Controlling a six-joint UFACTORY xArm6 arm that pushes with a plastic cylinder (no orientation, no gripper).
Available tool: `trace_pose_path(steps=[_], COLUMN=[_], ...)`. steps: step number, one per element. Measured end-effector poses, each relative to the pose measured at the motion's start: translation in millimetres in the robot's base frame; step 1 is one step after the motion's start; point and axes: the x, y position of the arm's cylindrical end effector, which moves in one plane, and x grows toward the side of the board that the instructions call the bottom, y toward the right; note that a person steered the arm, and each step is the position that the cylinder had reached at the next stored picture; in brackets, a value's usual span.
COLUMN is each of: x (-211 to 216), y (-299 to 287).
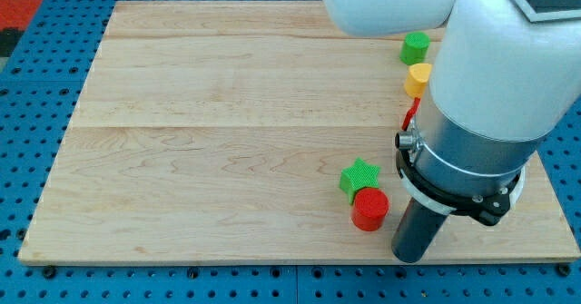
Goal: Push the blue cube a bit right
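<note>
My tip (410,257) rests on the wooden board (227,159) just right of the red cylinder (369,210) and green star (359,176) (no claw here, only a rod), with no blue cube showing.

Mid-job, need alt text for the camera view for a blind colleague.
My tip rests at the wooden board's bottom right, just right of a red cylinder touching a green star. Green and yellow blocks sit further up; no blue cube is visible.
</note>
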Motion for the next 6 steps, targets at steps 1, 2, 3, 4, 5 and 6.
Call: trace_pose_path(steps=[1,2,3,4,5,6], x=[-3,-12,-30,-31,-35,-42], y=[-15,-17,-17,-3,2,5])
